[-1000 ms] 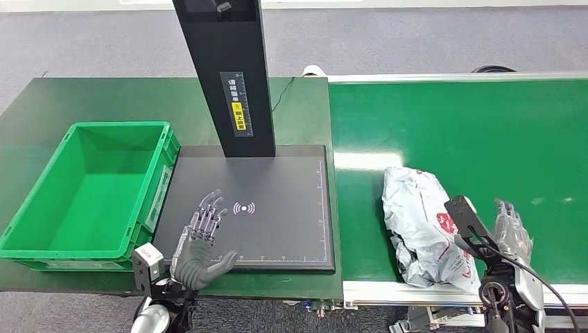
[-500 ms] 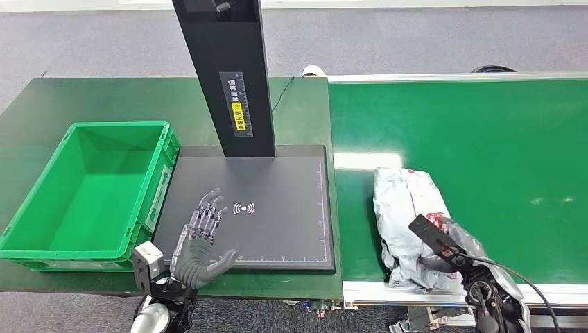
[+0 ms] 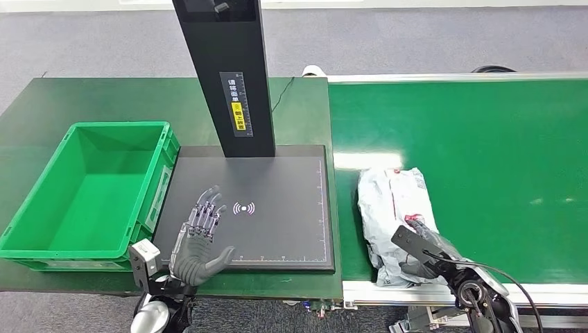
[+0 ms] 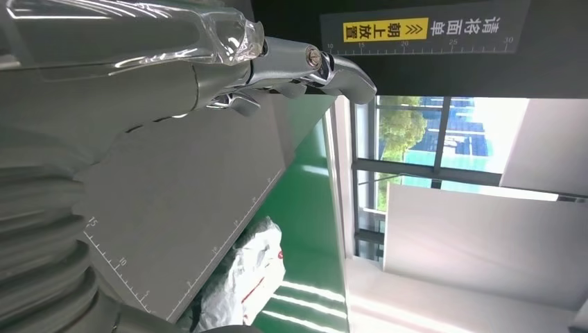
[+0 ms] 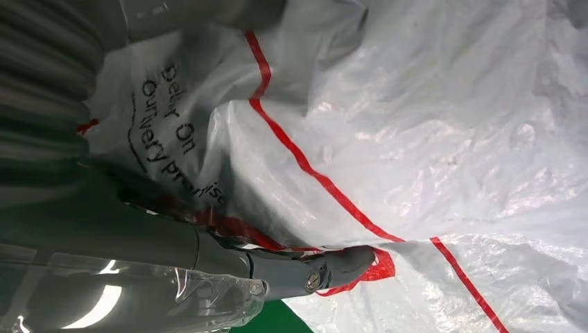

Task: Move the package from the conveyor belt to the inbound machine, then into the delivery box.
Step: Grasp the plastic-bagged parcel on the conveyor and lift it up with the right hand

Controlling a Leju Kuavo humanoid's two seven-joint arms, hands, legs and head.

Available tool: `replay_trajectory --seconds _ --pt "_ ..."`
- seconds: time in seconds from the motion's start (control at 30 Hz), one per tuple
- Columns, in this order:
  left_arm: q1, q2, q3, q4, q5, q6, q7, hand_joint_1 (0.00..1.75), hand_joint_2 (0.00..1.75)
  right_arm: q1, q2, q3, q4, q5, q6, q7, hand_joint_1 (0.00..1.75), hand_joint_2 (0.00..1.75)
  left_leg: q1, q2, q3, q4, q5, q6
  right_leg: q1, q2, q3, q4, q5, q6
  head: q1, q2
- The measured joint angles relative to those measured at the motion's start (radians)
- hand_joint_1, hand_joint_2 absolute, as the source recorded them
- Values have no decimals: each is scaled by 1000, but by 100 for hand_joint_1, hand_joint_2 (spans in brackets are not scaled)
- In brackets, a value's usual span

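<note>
Your right hand (image 3: 428, 251) sits at the lower right of the head view with its fingers wrapped onto the near end of the white package (image 3: 392, 211), thumb (image 5: 326, 269) pressed into the plastic, so it's gripping it. The package lies on the green conveyor belt (image 3: 485, 132), right of centre. Your left hand (image 3: 200, 239) hovers lower left over the inbound machine (image 3: 277, 187), fingers spread, holding nothing.

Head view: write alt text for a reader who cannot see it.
The robot's right hand rests on a crumpled white package on the green conveyor belt. Its left hand hovers open over the black inbound machine, beside an empty green delivery box.
</note>
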Motion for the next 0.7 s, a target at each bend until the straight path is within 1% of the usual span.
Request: replay_trajectory --seconds 0.17,0.43,0.57,0.7 --pt "-1 2 -3 7 19 -3 1 0 175 -10 -13 24 5 -23 19 4 175 175 0 0 2 0 0 0 0 0 1 0 0 0 0 0" --pt "-13 1 -7 18 29 -10 6 0 175 -10 -44 56 1 -66 42 41 175 175 0 0 3 0 0 0 0 0 3 0 0 0 0 0" --pt "-14 1 -11 18 15 -3 7 0 175 -9 -45 67 -2 -66 18 76 175 175 0 0 3 0 0 0 0 0 4 0 0 0 0 0" --pt "-9 3 -10 17 18 3 6 0 175 -11 -41 77 -16 -68 -50 69 175 175 0 -1 2 0 0 0 0 -1 4 0 0 0 0 0"
